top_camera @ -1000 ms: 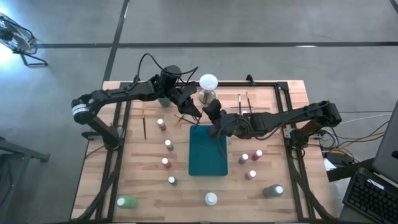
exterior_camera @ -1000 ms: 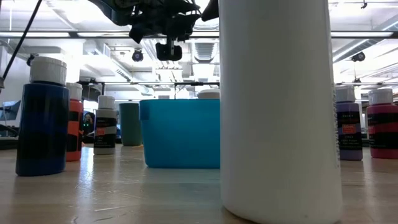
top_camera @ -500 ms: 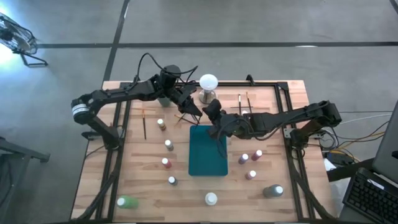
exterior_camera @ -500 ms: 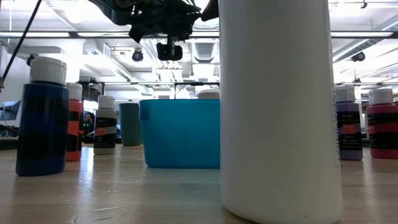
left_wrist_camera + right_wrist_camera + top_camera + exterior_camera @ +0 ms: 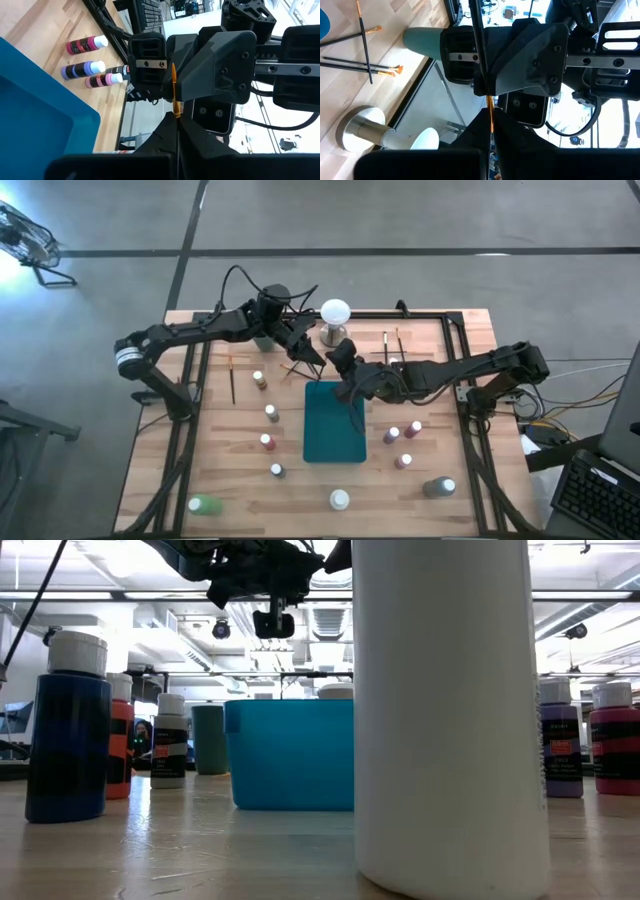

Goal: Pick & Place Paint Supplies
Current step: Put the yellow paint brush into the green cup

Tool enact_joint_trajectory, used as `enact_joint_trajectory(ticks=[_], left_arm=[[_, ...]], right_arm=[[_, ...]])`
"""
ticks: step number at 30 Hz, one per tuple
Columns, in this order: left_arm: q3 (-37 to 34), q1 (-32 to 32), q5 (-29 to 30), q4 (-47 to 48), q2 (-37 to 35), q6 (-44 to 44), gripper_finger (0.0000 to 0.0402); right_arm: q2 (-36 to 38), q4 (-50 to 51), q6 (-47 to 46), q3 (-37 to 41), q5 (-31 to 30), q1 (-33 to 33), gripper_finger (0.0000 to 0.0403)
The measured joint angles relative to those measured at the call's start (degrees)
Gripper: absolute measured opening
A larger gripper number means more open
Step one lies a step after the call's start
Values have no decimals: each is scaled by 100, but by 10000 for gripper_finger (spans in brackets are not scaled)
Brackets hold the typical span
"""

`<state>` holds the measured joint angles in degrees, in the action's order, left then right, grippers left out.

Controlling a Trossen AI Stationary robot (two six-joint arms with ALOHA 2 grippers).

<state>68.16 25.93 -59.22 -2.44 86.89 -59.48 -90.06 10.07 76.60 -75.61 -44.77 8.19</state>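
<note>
Brush [image 5: 174,95] is up in the air between the two grippers, over the far end of the tray [image 5: 334,423], not touching the table. Both wrist views show the same thing: a thin black-handled brush lies crosswise in both grippers' closed fingertips, so its long axis lies across the line joining the two grippers. From above, that line runs roughly straight across, from the left gripper [image 5: 313,362] toward the right gripper [image 5: 343,376]. I can't tell which end the bristles are on.

Left gripper's fingers are pinched together on the handle. Right gripper's fingers are clamped on it too, so both have hold of the same brush, and the two grippers sit nose to nose, just beside each other.

Other brushes [image 5: 391,347] lie flat on the table near the ball [image 5: 335,312], a few crossed over each other, and one more [image 5: 232,379] lies on the left side, pointing roughly front to back.

Bottles stand upright around the tray: four [image 5: 268,413] in a loose line to its left, purple and red ones [image 5: 403,431] to its right, and a white one [image 5: 340,500] at the near edge.
</note>
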Motion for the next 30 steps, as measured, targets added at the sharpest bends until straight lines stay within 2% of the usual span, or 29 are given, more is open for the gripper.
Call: enact_joint_trajectory(ticks=[7, 18, 21, 26, 30], left_arm=[[3, 0, 17, -7, 0, 174, 2], [145, 34, 45, -20, 0, 501, 1], [163, 45, 33, -18, 0, 621, 0], [164, 76, 161, -1, -88, 1027, 0], [164, 186, 427, -5, -386, 1604, 0]], right_arm=[[5, -22, -148, 0, -8, 2, 21], [423, -16, -1001, 0, -167, 9, 119], [589, 25, -1408, 0, -193, 7, 140], [957, 206, -2137, 0, -734, -10, 167], [1343, 717, -3507, 0, -743, -136, 179]])
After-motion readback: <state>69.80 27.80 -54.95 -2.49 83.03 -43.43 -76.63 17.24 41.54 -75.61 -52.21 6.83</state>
